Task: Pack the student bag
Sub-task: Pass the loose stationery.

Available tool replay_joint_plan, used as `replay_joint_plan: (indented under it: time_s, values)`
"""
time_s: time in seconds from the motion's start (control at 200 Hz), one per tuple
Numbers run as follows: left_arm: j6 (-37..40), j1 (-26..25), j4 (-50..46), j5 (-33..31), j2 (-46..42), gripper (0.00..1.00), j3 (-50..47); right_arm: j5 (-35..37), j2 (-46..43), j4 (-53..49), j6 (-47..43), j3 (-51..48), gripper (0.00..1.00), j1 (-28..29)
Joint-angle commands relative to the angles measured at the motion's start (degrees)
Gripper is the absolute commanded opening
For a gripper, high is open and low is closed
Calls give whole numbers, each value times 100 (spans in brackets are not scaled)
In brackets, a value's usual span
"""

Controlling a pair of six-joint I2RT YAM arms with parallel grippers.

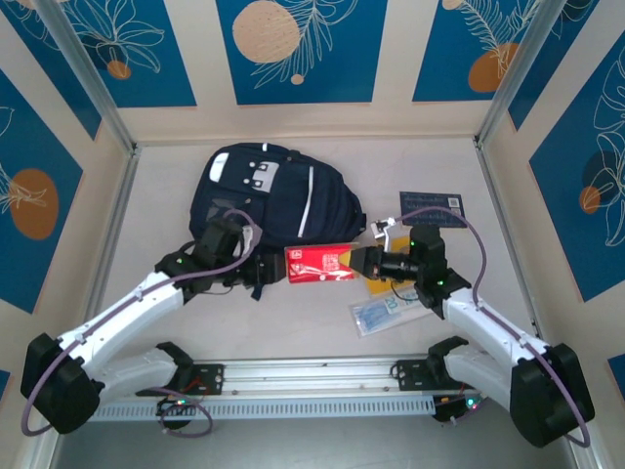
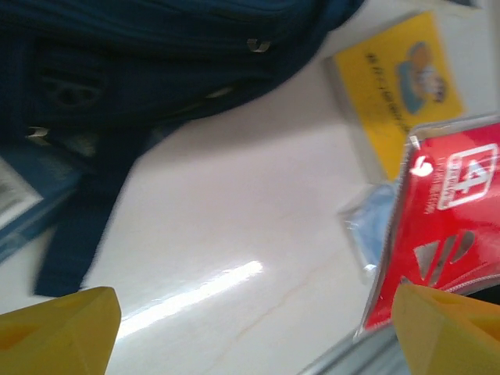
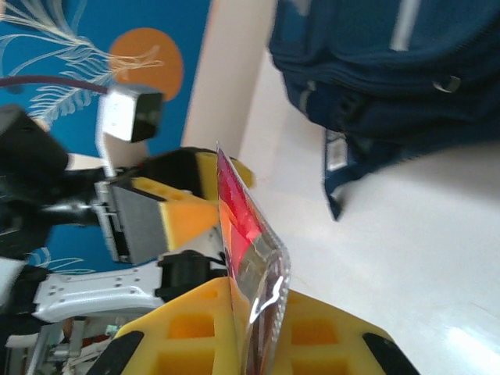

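from above: right gripper clenched on one short end of a red packet, left gripper at the packet's other end. packet slung between the two tools, above the table. just beyond both grippers, nearest the left one, the student bag, lying flat, grey-white patch on its far part. out past the right gripper, away from the bag, a navy booklet; beneath that gripper a yellow card; back toward its arm, a clear pouch.

from the left wrist, seen close: yellow fingertips spread wide, bare table between them, gripping nothing. right beside one fingertip, the packet's clear-edged corner; touching or not, cannot tell. ahead of the fingers, the bag's dark folds, zip pulls and a loose strap. ahead on the packet's side, the card's cartoon print, and a blue-tinted corner of the pouch peeking from behind the packet.

from the right wrist: yellow fingers pressed together on the packet's thin sealed edge, packet seen edge-on. across from them, the left gripper's pads standing apart on either side of the packet. off to one side of the fingers, the bag's blue flank and a white stripe.

pose: left arm and right arm both reaching forward and inward from the near edge, elbows bent outward, wrists turned to face each other across the packet.
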Motion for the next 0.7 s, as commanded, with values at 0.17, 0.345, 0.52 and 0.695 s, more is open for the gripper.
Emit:
replay_joint_plan:
  time_s: [0.17,0.345,0.52,0.695]
  values:
    - [-340,48,1612,1878,-216,76,-270,-561,-228,818,751,-101,1,-77]
    - [-503,52,2005,2050,-263,48,-412,-582,-239,1084,888,-86,1,-117]
    - [-520,53,2162,2171,-261,24,-369,-754,-180,1174,917,-28,2,-126]
    - [-547,82,2340,2242,-382,0,-386,-908,-227,827,690,59,28,-217]
